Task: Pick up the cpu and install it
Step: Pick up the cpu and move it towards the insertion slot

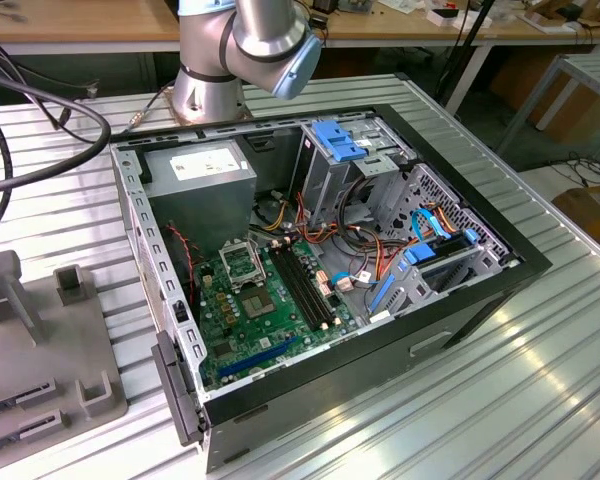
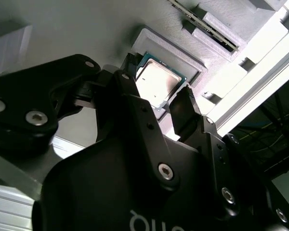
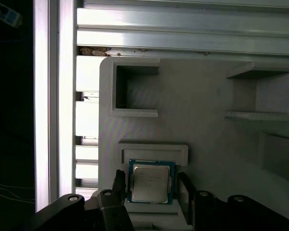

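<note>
Currently spread, end effector [image 3: 151,188] straddling the cpu [image 2: 156,83], a finger just beside each of two opposite edges. Lying flat, metal lid up, square with no long axis, seated in a raised pocket of the grey fixture [image 3: 207,120].

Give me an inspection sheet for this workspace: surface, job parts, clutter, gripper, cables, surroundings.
Surface: ribbed metal table carrying an open PC case and a grey fixture tray.
Job's things: cpu lies flat in a raised holder on the tray; socket sits on the motherboard inside the case.
Clutter: nothing seen.
Gripper: gripper open, fingers either side of the cpu, which is not lifted.
Cables: coloured wires and blue cables inside the case; black cables at the exterior view's left.
Surroundings: robot base behind the case; wooden benches beyond.
</note>
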Available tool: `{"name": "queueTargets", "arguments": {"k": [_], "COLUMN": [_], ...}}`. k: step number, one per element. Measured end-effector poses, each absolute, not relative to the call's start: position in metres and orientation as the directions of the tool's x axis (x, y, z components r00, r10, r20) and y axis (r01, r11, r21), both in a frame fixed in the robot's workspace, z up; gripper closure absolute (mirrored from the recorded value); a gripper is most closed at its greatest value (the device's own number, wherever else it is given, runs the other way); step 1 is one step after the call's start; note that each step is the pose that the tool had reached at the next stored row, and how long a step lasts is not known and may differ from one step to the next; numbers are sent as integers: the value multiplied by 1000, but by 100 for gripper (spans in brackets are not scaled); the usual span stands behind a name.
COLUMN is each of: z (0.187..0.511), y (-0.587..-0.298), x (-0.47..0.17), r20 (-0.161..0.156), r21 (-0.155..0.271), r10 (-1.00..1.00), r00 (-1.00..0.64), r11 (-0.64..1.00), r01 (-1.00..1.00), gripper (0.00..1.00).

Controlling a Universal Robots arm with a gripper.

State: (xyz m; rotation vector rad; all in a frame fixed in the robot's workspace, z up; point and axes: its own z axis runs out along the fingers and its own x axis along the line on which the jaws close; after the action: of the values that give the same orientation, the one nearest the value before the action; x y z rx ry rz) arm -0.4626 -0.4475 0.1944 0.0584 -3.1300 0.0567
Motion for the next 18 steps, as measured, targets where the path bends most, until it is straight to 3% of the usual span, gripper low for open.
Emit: {"name": "queueTargets", "arguments": {"k": [5, 7, 18], "z": [195, 194, 194], "y": [-448, -448, -447], "x": [-463, -463, -463], "r20": [11, 11, 11], "r21": [-36, -36, -36], "r10": [-37, -37, -37], "r00": [-999, -999, -999], "r11": [999, 999, 999], "r01": [-37, -37, -37], "gripper": [46, 56, 55]}}
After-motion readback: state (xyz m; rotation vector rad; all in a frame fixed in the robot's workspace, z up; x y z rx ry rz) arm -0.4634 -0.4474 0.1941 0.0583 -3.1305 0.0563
